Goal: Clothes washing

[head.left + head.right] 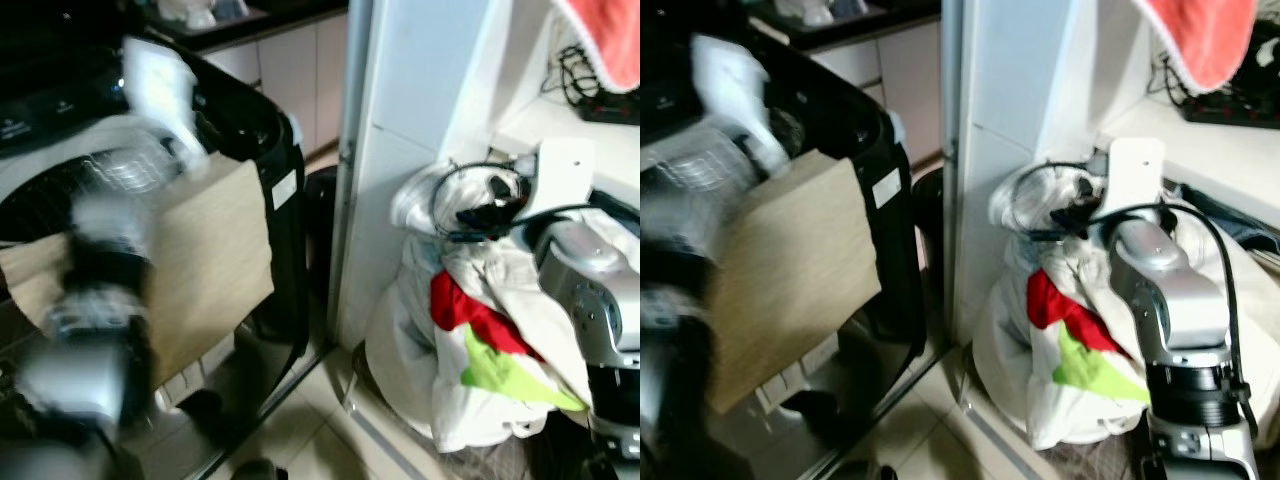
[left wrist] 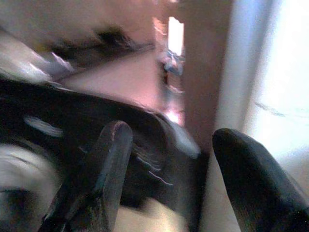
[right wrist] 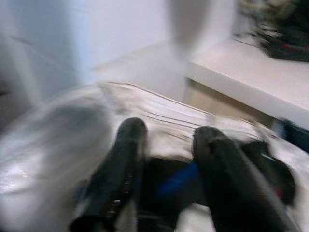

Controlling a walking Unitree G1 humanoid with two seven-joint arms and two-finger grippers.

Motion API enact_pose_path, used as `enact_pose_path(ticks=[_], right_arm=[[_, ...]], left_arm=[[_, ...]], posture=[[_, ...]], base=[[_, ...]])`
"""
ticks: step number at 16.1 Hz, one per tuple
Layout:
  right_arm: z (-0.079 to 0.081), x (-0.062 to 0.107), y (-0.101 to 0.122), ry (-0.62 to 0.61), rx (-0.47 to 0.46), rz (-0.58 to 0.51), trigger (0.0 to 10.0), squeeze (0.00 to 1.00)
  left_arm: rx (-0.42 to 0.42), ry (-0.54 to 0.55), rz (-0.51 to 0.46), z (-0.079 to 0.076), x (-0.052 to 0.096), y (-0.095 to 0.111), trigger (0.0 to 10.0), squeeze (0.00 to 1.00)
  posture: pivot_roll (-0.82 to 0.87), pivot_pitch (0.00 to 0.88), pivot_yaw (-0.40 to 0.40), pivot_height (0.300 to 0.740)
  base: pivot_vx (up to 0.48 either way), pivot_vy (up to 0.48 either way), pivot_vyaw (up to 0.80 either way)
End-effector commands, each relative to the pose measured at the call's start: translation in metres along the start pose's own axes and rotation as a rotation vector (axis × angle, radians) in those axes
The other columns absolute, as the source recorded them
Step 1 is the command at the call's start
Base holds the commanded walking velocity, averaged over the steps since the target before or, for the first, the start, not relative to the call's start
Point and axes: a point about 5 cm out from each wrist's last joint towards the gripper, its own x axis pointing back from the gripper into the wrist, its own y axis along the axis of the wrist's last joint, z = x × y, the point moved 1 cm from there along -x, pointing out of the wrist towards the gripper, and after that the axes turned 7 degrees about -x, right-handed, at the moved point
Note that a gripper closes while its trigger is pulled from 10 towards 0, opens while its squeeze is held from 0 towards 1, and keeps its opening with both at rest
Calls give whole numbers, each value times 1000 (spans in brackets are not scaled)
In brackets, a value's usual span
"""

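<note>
Two arms frame what we see from the head camera. Nearest on the left, our left arm (image 1: 95,320) is a blurred silver and black shape lifted before the washing machine (image 1: 255,150). In its wrist view the left gripper (image 2: 169,159) has its jaws spread wide with nothing between them, pointing at the machine's dark rim. On the right, our right arm (image 1: 1165,300) reaches forward over a heap of laundry (image 1: 480,330). The right gripper (image 3: 166,154) has its jaws a little apart, resting down among pale cloth with something dark and blue beneath them; we cannot tell whether they have hold of any of it.

A tan cardboard sheet (image 1: 205,260) hangs down the front of the black washing machine, just behind our left arm. The round drum opening (image 1: 60,195) shows at the top of the machine, and the white housing of our left gripper is a blur above its rim.

The laundry sits as a mostly white bundle on the tiled floor (image 1: 300,420), beside a white cabinet side (image 1: 400,120). A red piece (image 1: 470,310) and a bright green piece (image 1: 505,375) show on its front.

Farther back, a white tabletop (image 1: 1200,140) carries dark cables (image 1: 590,80), and a red-orange towel (image 1: 1205,35) hangs above it.
</note>
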Motion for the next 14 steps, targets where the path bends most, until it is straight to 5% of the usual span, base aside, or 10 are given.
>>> enact_pose_path(ticks=[1, 4, 9, 10, 11, 13, 14], right_arm=[[-16, -5, 4, -94, -14, -23, 10000, 1000], [-36, -23, -10, -143, -46, 21, 10000, 1000], [-42, -44, -28, -30, -26, 124, 10000, 1000], [-43, -47, -31, -17, -20, 140, 10000, 631], [-42, -48, -33, -8, -23, 149, 10000, 0], [-40, -53, -38, 52, -12, 163, 10000, 0], [-39, -56, -40, 95, 0, 175, 8392, 0]], left_arm=[[20, -142, -84, -24, 4, 14, 10000, 0], [-74, -326, -159, -85, 23, 0, 10000, 0], [-143, -507, -76, -119, 52, -15, 10000, 0], [-175, -517, -81, -122, 54, -17, 10000, 0], [-171, -510, -81, -122, 54, -17, 10000, 0], [-138, -483, -70, -121, 56, -16, 10000, 0], [-139, -483, -57, -121, 57, -17, 10000, 0]], posture=[[-42, 0, 66, 740], [-47, 0, 71, 740], [-45, 0, 73, 740], [-42, 0, 70, 740], [-42, 0, 70, 740], [-40, 0, 67, 740], [-36, 0, 62, 740]], base=[[0, 0, 0], [0, 0, 0], [0, 0, 0], [0, 0, 0], [0, 0, 0], [0, 0, 0], [0, 0, 0]])
